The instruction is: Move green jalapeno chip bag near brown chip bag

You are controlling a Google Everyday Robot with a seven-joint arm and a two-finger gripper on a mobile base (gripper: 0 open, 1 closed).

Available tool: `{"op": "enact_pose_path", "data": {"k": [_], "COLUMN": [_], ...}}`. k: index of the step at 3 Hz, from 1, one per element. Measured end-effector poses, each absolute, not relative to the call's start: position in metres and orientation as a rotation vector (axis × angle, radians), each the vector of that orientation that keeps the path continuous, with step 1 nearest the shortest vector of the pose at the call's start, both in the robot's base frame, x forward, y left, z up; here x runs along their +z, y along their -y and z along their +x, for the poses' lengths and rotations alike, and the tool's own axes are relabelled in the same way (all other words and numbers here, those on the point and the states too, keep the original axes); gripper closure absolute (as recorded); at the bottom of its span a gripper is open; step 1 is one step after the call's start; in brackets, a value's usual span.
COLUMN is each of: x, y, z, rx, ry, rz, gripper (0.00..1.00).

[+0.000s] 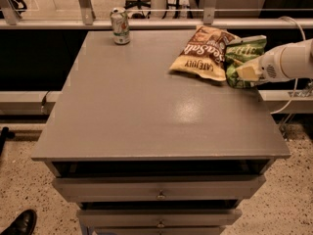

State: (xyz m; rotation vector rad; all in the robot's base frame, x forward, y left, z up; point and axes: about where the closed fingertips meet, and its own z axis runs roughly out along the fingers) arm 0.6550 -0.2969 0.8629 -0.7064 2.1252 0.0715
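Green jalapeno chip bag: sitting at the far right of the table, tilting upward and touching the right edge of the brown chip bag.
Gripper: reaching in from the right and appearing to be clamping on the green bag's lower part.
Task state: looking nearly done, with the release not yet made.
Risk, shove: pushing further left would probably be knocking the brown bag out of place.
Risk, release: letting go while the bag is tilting could be sending it toppling off the nearby right table edge.

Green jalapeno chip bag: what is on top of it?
The white arm's gripper covers the lower right of the crinkly green jalapeno chip bag. The brown-and-yellow chip bag lies beside its left edge. Its underside is hidden.
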Motion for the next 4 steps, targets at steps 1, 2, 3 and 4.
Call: {"op": "enact_pose_path", "data": {"k": [1,2,3,4], "x": [0.863,0.871,0.879,0.883], "y": [0.28,0.251,0.233,0.224], "z": [0.663,0.671,0.674,0.67], "rx": [0.135,0.225,0.268,0.295], "ry": [-2.106,-2.056,-2.028,-2.02], "rz": [-0.681,-0.674,-0.685,-0.689], "gripper": [0.84,0.52,0.3,0.05]}}
